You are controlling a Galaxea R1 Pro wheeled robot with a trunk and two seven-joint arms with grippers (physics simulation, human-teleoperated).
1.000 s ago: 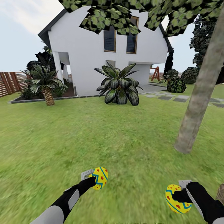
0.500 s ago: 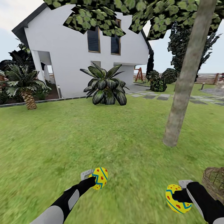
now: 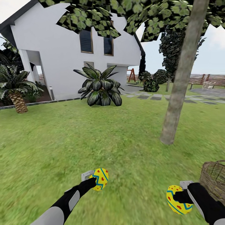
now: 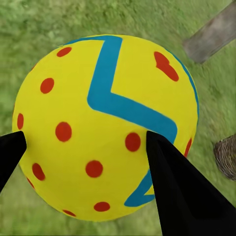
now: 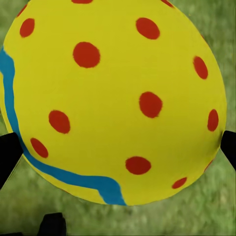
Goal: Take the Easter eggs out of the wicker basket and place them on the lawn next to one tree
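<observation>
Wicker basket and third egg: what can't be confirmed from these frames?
- Round brown wicker basket, head view: cut off by the right edge; most of its inside is out of frame, so a third egg cannot be confirmed.
- Left wrist view: the yellow egg with blue zigzag covers most of the grass.
- Grey-brown tree trunk, head view: cut off at the top edge.

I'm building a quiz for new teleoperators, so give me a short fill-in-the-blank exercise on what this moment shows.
1. The left gripper is shut on a yellow Easter ____.
2. The right gripper holds the other egg above the ____.
3. The wicker basket shows at the head view's ____ edge.
4. The tree trunk stands ahead of the robot's ____ arm.

Missing words: egg; lawn; right; right
</observation>
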